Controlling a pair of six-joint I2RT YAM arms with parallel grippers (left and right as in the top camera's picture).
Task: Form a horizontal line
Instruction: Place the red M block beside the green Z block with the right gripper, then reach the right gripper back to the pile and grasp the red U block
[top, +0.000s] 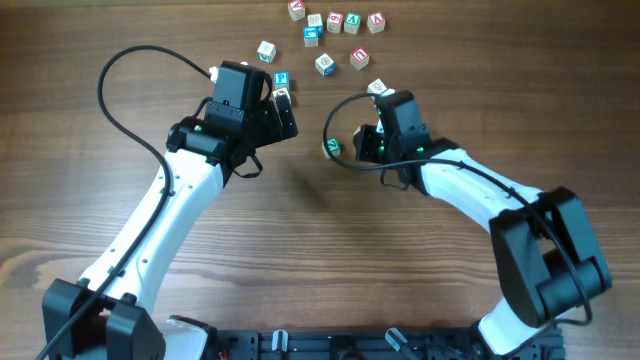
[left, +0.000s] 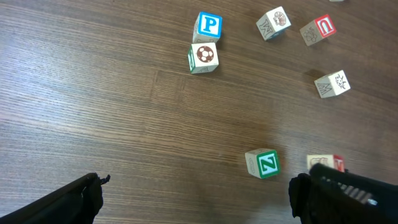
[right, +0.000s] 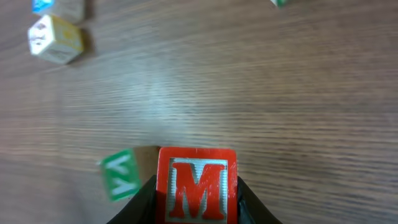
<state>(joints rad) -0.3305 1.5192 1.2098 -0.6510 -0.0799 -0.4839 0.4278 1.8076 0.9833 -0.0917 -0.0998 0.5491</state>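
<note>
The green "N" cube (top: 331, 148) lies on the wood table; it also shows in the left wrist view (left: 262, 164) and the right wrist view (right: 121, 174). My right gripper (top: 363, 142) is shut on the red "M" cube (right: 196, 183) and holds it just right of the green cube, with a small gap between them. The M cube's edge shows in the left wrist view (left: 328, 162). The red arch-letter cube (top: 359, 58) sits apart at the back, also in the left wrist view (left: 320, 27). My left gripper (top: 283, 115) is open and empty (left: 196, 199).
A blue "P" cube (top: 281, 79) and a football-picture cube (left: 203, 57) sit by my left gripper. A row of several cubes (top: 335, 21) lies at the back edge. Loose cubes (top: 325, 65), (top: 265, 50), (top: 378, 88) lie between.
</note>
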